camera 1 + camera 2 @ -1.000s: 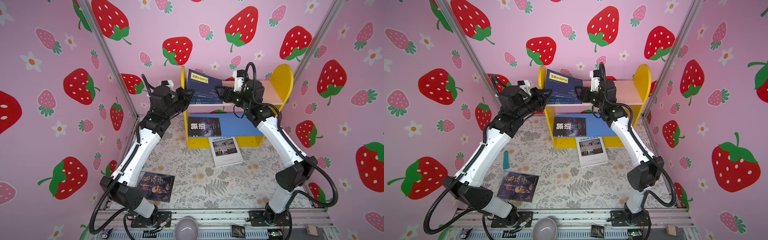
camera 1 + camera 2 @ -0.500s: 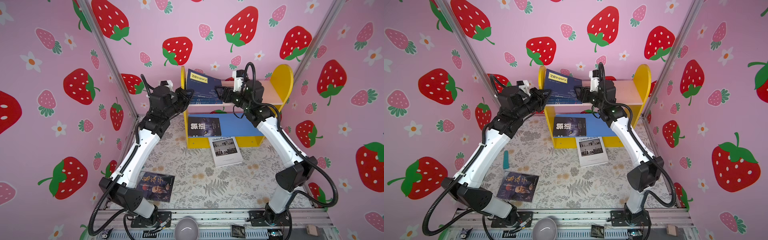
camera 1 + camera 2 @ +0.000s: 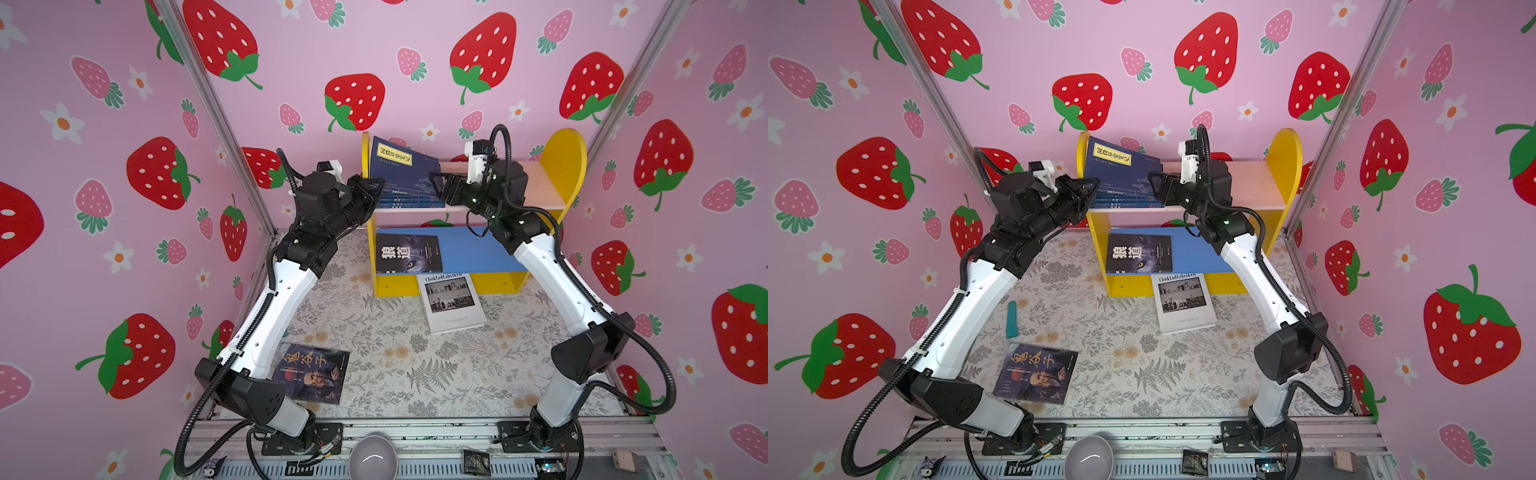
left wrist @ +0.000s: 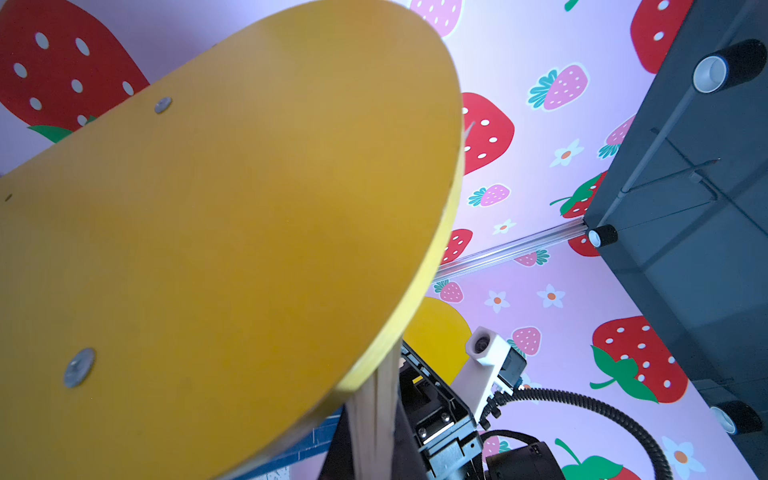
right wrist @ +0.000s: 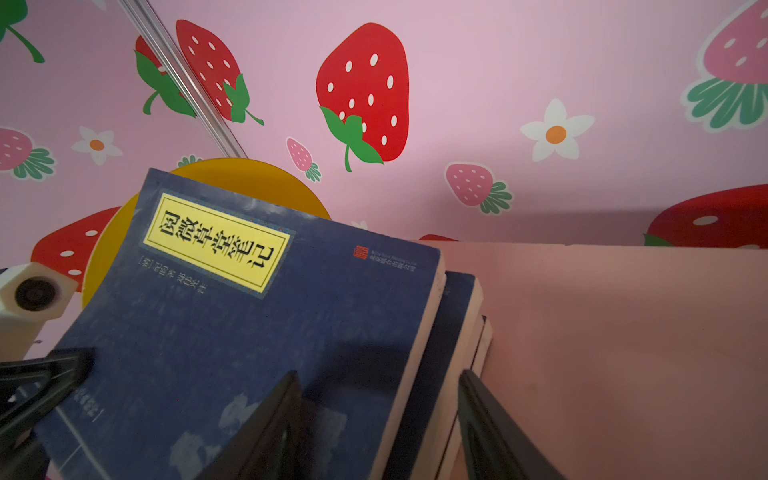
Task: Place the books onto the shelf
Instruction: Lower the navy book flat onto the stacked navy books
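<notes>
- At the 12 o'clock edge of the floral table [image 3: 395, 361], the shelf [image 3: 563, 166] [image 3: 1283, 166] stands against the back wall in both top views. Its pink upper board [image 3: 536, 187] sits over its blue lower board [image 3: 473, 249].
- The navy books [image 3: 401, 170] occupy the 9 o'clock end of the pink upper board as a slanted stack. The top one, yellow label up, leans toward the 9 o'clock side panel [image 4: 249, 208].
- The wolf-eye book [image 3: 407, 253] lies flat at the 9 o'clock end of the blue lower board.
- The white "Chokladfabriken" book [image 3: 451, 301] lies on the floral table at the shelf's 6 o'clock, close against its base.
- The portrait book [image 3: 311, 374] lies flat at the table's 7 o'clock, beside the left arm's base and well apart from the shelf.
- The left gripper [image 3: 376, 187] sits at the stack's 9 o'clock front corner, jaws pressed together. The right wrist view shows its fingers [image 5: 50, 374] touching the top cover. Whether a book is pinched between them cannot be told.
- The right gripper [image 5: 378, 374] sits at the stack's 3 o'clock side, jaws spread. One of its fingers [image 5: 270, 428] lies over the top cover, the other beside the page edges, above the pink board.
- A teal item [image 3: 1012, 319] lies at the table's 9 o'clock.
- A grey bowl [image 3: 372, 457] sits at 6 o'clock on the front rail.
</notes>
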